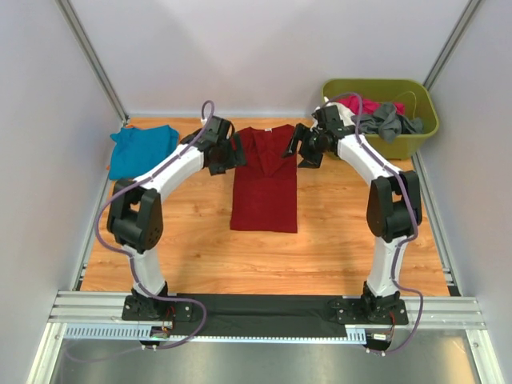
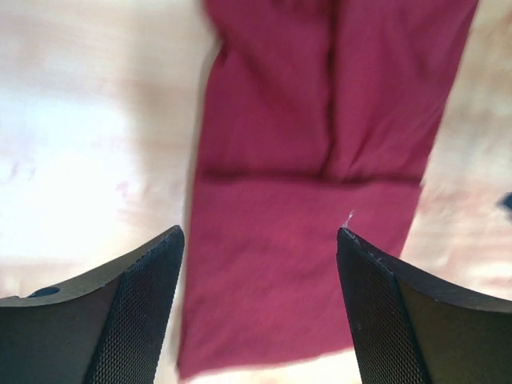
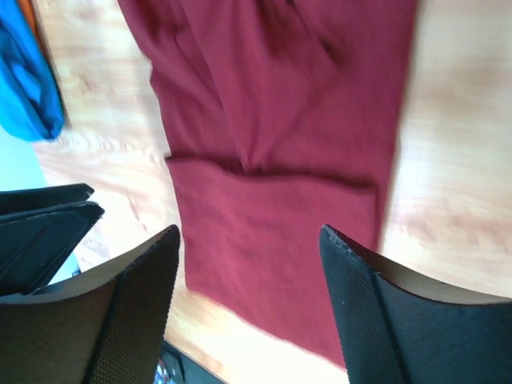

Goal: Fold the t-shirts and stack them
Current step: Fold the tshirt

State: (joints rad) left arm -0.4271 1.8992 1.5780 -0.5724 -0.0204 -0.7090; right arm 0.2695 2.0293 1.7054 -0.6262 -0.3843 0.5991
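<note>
At the far left of the table the teal-blue shirt lies folded flat, well apart from both of my jaws. In the right wrist view it shows only as a blue patch at the left edge.

My left arm reaches in from the left, and its jaws sit just beside the far left edge of the dark red shirt. They are spread wide and hold nothing. In the left wrist view the red cloth fills the gap between the two fingers, with one end of the shirt showing low in that gap.

The red shirt lies flat in the middle of the table as a long narrow strip. Its collar is at the far end and a crease runs across it.

My right arm comes in from the right. Its jaws are just beside the far right edge of the red shirt, also spread wide and empty, with the cloth between the fingers.

At the far right corner a green bin holds pink and grey clothes.
</note>
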